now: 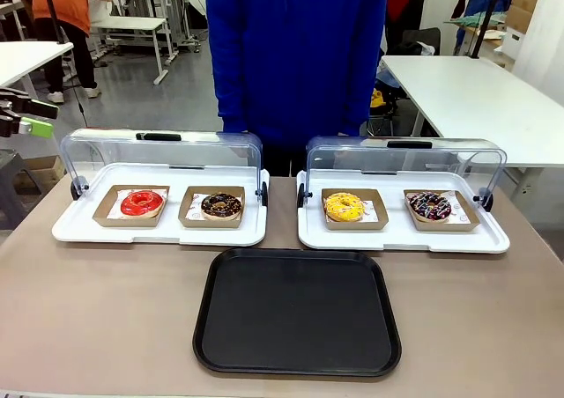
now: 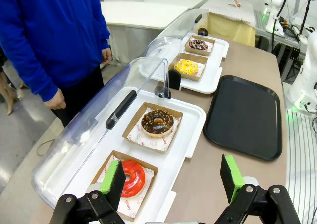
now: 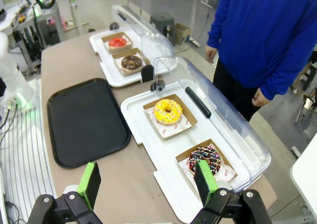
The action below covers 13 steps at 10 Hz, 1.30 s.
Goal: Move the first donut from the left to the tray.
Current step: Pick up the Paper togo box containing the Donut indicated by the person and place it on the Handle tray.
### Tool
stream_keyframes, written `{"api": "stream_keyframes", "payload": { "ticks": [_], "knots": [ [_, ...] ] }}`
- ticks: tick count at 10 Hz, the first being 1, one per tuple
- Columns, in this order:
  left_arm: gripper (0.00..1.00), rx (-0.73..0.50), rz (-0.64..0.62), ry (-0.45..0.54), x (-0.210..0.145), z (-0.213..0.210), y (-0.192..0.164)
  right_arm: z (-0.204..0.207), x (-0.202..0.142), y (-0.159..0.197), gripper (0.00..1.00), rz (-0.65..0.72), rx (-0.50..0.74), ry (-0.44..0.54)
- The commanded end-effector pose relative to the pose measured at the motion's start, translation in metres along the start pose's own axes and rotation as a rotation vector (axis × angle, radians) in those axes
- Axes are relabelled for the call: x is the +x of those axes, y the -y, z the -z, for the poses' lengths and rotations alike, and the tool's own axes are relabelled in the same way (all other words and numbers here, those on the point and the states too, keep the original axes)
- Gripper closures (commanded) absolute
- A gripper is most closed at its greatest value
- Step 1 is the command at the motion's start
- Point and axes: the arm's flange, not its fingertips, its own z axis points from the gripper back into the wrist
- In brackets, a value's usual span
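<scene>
Donut (image 1: 142, 202), the red one, sits in its little brown box (image 1: 106, 208) on the left white tray (image 1: 70, 231), and the clear lid (image 1: 115, 151) is up. I see my left gripper (image 2: 172, 177) up in the air at that end of the table (image 1: 106, 327), with its fingers wide apart. My right gripper (image 3: 147, 180) is wide apart too, high in the air. The black tray (image 1: 297, 312) lies on my side, just in front of both white trays. A person (image 1: 295, 55) in blue stands across from me.

Left hand (image 2: 172, 178) spread wide, red donut (image 2: 139, 183) behind one finger.
</scene>
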Motion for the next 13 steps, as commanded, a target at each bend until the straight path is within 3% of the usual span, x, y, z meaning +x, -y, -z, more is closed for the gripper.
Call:
{"api": "stream_keyframes", "payload": {
  "ticks": [1,13],
  "knots": [
    [0.00,-0.006,0.004,0.007,0.0003,0.0001,-0.0004,0.0008,0.0014,0.0023,0.00,-0.025,0.001,0.022],
    [0.00,-0.006,0.004,0.007,0.0003,0.0001,-0.0004,0.0008,0.0014,0.0023,0.00,-0.025,0.001,0.022]
  ]
}}
